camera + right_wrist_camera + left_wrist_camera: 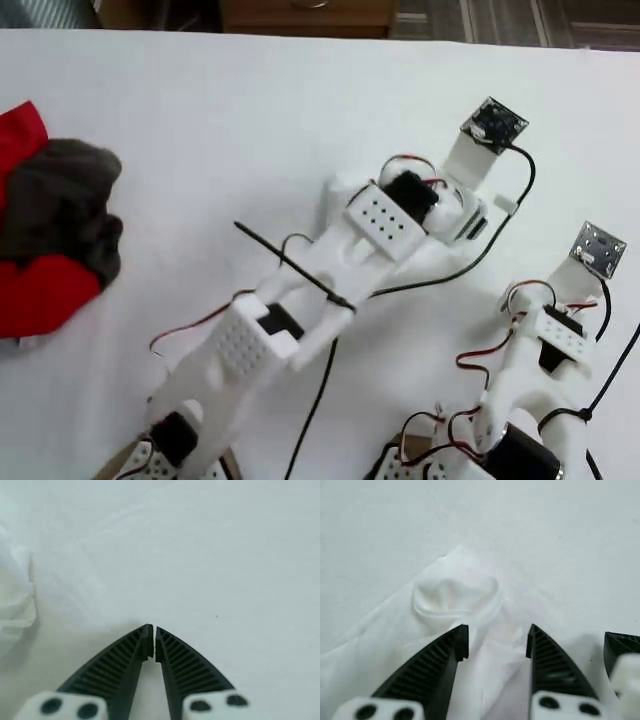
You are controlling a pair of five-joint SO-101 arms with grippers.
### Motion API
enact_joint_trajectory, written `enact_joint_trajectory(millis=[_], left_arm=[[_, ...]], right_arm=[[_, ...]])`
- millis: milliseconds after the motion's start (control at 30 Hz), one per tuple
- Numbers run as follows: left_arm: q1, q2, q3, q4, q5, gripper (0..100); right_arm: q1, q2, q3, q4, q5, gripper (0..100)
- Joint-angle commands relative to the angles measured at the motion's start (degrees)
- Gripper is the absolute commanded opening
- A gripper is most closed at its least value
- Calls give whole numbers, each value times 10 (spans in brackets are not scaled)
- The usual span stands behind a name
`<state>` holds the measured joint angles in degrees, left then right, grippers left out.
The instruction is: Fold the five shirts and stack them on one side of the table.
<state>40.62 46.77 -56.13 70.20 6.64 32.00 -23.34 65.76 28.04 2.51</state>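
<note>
A white shirt (455,597) lies crumpled on the white table, its collar bunched into a ring. My left gripper (496,642) hangs open just above it, with a fold of the fabric lying between its black fingers (437,665). My right gripper (152,640) is shut with nothing in it, low over the bare table, and white cloth (15,605) shows beside it. In the high view the left arm (380,225) stretches out to the table's middle. The right arm (545,345) stands at the near right. A heap of red and grey shirts (55,235) lies at the left edge.
The white table (250,120) stretches wide toward the far edge, where wooden furniture (310,15) stands behind it. Black and red cables (320,390) trail along both arms near the front.
</note>
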Motion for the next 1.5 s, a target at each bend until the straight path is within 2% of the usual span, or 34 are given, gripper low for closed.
enact_joint_trajectory(millis=[0, 167, 300, 367, 533, 600, 733, 900, 1067, 1300, 1467], left_arm=[[-22, -13, -75, 31, 3, 215], [-86, -11, -194, 102, 2, 203], [-177, -8, -251, 164, 2, 9], [-220, -8, -262, 193, 2, 45], [-310, -11, -284, 259, 0, 26], [-335, -11, -291, 293, -30, 26], [-382, -14, -294, 323, -89, 26], [-448, -33, -280, 324, -99, 25], [-488, -164, -135, 324, -132, 25], [-539, -441, 231, 316, -184, 26], [-617, -563, 474, 235, -222, 26]], right_arm=[[6, -19, -6, -9, -6, 24], [6, -19, -6, -9, -6, 24], [6, -19, -6, -9, -6, 24], [6, -19, -6, -9, -5, 24], [6, -19, -8, -8, -5, 24], [-7, -19, -25, 0, -5, 24], [-66, -18, -130, 116, -5, 24], [-126, -10, -331, 276, -5, 24], [-195, 73, -529, 379, -5, 23], [-315, 258, -791, 520, -2, 23], [-407, 389, -924, 587, 97, 21]])
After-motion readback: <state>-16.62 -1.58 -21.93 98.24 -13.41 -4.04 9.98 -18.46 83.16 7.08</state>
